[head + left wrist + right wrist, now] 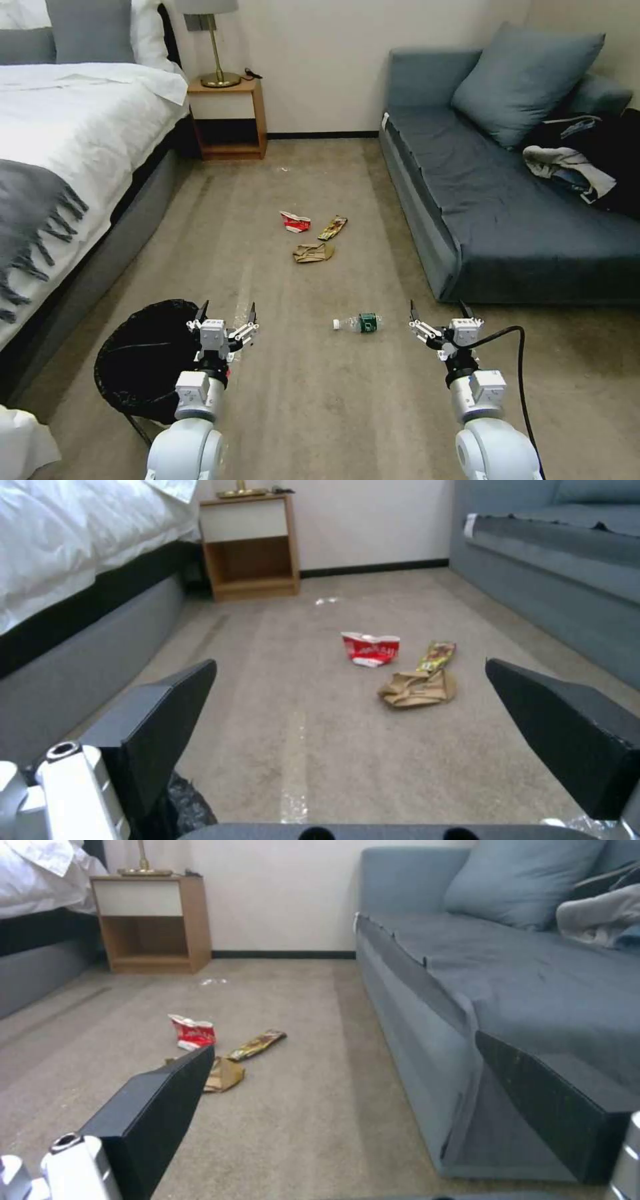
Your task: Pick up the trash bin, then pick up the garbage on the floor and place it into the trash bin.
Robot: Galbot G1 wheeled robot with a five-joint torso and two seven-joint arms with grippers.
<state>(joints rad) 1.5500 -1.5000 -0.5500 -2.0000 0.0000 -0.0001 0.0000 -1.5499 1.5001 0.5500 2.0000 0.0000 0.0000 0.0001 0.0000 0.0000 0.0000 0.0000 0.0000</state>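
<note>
Biggest thing in the room is the bed (60,133), running off on the outer side of the left gripper (227,312), with the blue sofa (507,213) doing the same on the outer side of the right gripper (439,308). A heap of clothes (580,167) sits on the sofa well ahead of that right gripper, and a wooden nightstand (230,120) stands against the far wall, way out past both of them.

The trash bin (143,360), black bag liner and all, stands on the carpet right next to the left gripper, on its outer side and a bit behind the fingertips, with the arm overlapping the bin's rim in the head view. That gripper is spread wide and has nothing in it. The right gripper is the same deal: spread wide, nothing held, hovering low over the carpet.

Now the garbage, all still on the floor. The clear bottle with the green label (360,323) lies between the two grippers, closer to the right one. Farther ahead sits a little cluster: crumpled brown paper (419,690) nearest, the red-and-white carton (371,649) beyond it, and the gold-brown wrapper (437,656) just beside the carton, its near end touching the paper.
</note>
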